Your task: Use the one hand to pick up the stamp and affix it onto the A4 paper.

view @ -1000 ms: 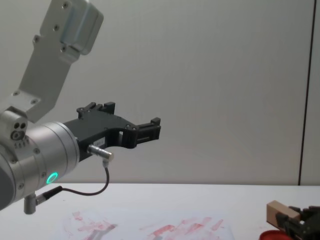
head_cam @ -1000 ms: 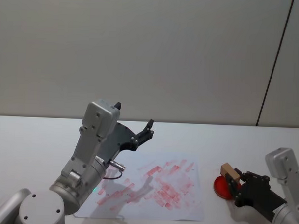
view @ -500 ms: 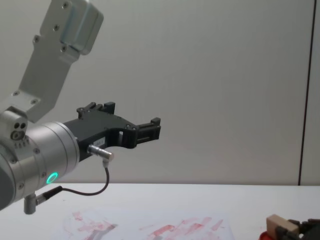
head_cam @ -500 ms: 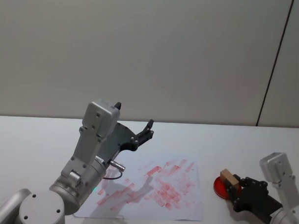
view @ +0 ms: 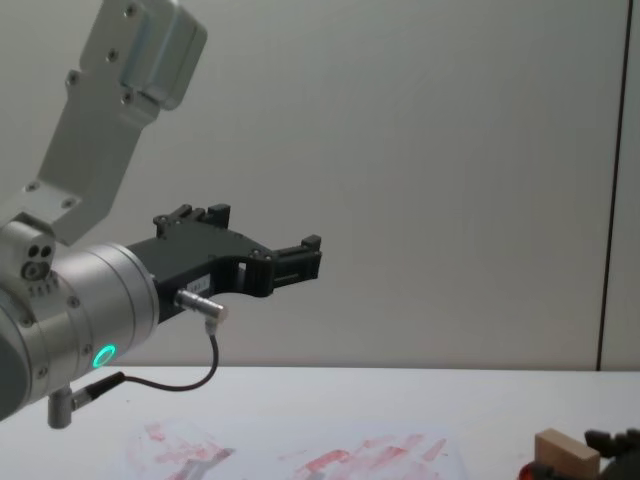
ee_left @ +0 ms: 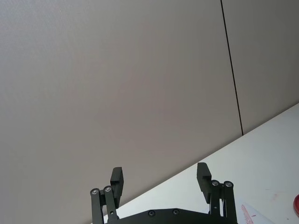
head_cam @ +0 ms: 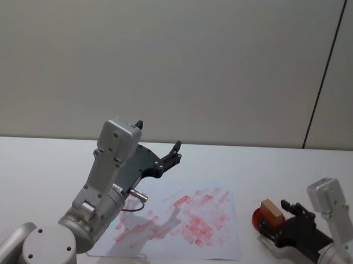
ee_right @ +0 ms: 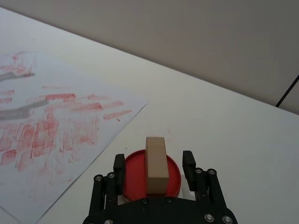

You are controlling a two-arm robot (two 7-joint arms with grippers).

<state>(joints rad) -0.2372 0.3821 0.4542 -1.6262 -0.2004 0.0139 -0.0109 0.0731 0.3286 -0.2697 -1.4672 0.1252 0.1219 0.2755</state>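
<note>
From the head camera I see my right hand (head_cam: 276, 221) low at the table's right side, its fingers spread on either side of the stamp (head_cam: 272, 210), which lies on the red ink pad (head_cam: 258, 219) just right of the paper (head_cam: 179, 219). My left hand (head_cam: 164, 155) hangs raised above the paper's left part, fingers apart and holding nothing. On the left wrist camera, the left hand (ee_left: 160, 179) points at the wall (ee_left: 117, 79) with a wide empty gap between its two fingers. On the right wrist camera, the stamp (ee_right: 156, 164) rests on the ink pad (ee_right: 174, 176) between the right hand's (ee_right: 155, 164) fingers; I see a gap on each side, so the fingers are not clamping it. The paper (ee_right: 51, 126) lies beside the pad, apart from it. From the chest camera, the left hand (view: 270, 250) is held high and open, and the stamp (view: 566, 453) sits at the lower right corner, near the paper's (view: 300, 455) edge.
</note>
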